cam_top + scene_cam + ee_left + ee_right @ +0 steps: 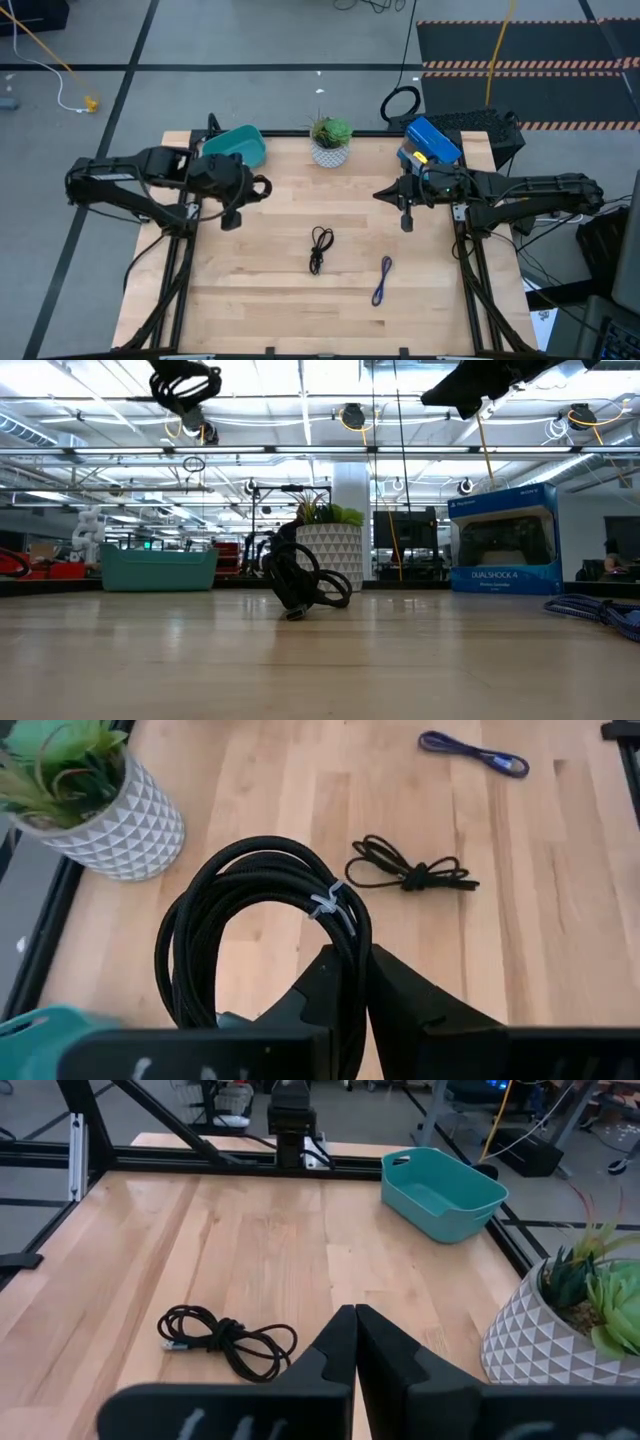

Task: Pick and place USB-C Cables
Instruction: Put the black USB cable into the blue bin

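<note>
Left pincer point(352, 982) pinches the round black coil point(262, 925), lifted beside the teal bin point(238, 146). I see the long-loop black cable point(319, 248) mid-tabletop point(260, 300), the purple-blue cable point(382, 280) just right of it. Right pincer point(354, 1330) hovers pressed together.

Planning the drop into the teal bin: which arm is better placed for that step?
Left. Its tool is shut on the round black coiled cable and sits right beside the teal bin; the right tool is shut, empty, across the table.

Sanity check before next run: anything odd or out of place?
Nothing stands out. Left gripper holds the coiled black cable in the air; looped black cable and purple cable lie flat on the table.
</note>
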